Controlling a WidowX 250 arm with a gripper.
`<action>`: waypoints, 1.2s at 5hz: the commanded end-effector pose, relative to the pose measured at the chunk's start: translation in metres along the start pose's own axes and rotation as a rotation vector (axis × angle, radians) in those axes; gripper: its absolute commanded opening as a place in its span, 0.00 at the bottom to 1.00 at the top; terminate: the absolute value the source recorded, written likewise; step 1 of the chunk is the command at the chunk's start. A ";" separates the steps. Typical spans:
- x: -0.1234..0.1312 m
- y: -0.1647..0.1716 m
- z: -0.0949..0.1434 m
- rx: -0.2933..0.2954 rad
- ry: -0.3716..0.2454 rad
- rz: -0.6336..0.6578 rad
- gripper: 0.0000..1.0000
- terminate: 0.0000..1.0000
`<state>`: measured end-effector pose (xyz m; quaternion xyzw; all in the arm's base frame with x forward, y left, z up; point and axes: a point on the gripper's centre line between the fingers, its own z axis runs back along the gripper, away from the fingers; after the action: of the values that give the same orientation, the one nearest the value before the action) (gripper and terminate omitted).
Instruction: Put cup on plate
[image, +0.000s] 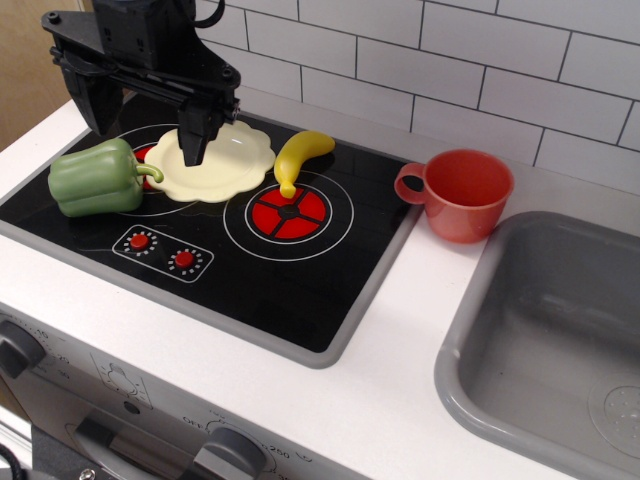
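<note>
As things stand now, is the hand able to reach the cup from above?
Probably yes. The cup stands upright and alone on the white counter, its mouth open and nothing over it. The hand hangs over the plate, and only the low banana lies between them.

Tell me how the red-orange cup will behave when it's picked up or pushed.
The cup looks like rigid plastic, so probably light and stiff. It stands upright on the white counter on a broad base, so it would likely slide rather than tip. Its glossy wall may be slippery; the loop handle offers purchase.
</note>
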<state>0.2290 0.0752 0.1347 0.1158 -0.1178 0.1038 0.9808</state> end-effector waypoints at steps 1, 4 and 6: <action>0.000 0.000 0.000 0.000 0.000 0.000 1.00 0.00; 0.024 -0.035 -0.025 -0.080 -0.118 -0.649 1.00 0.00; 0.027 -0.059 -0.026 -0.193 -0.113 -1.153 1.00 0.00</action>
<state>0.2729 0.0298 0.0963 0.0618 -0.0793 -0.4723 0.8757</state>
